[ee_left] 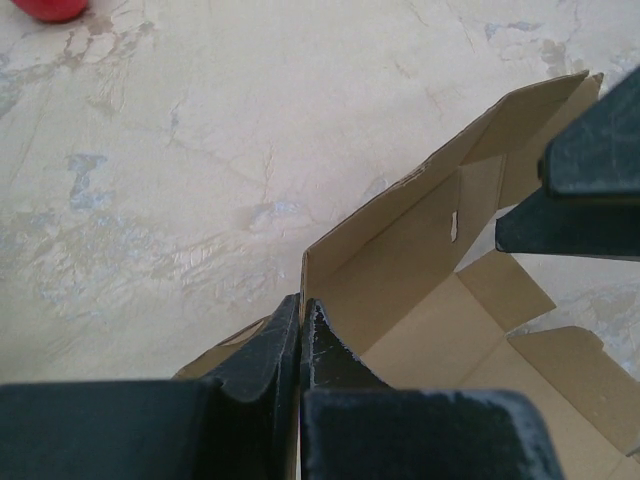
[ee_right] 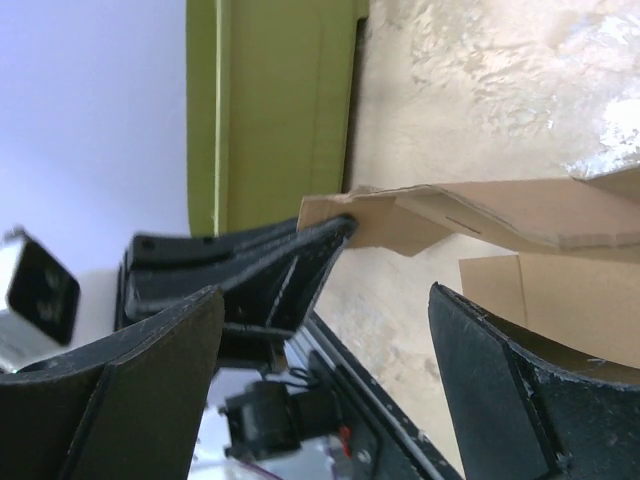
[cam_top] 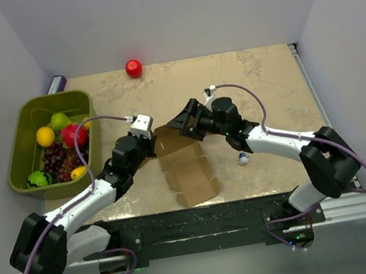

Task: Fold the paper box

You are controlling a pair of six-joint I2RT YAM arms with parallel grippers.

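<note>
The paper box (cam_top: 190, 171) lies lengthwise near-to-far, its far flap standing up.

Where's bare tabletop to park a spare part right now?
Far-right table, from the red apple to the right edge, is bare; also the strip between apple and green bin. Crowded: centre-front, with left end effector and right end effector at the paper box.

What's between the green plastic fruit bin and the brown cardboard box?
The left gripper, pinching a flap of the brown cardboard box; top view shows it.
</note>
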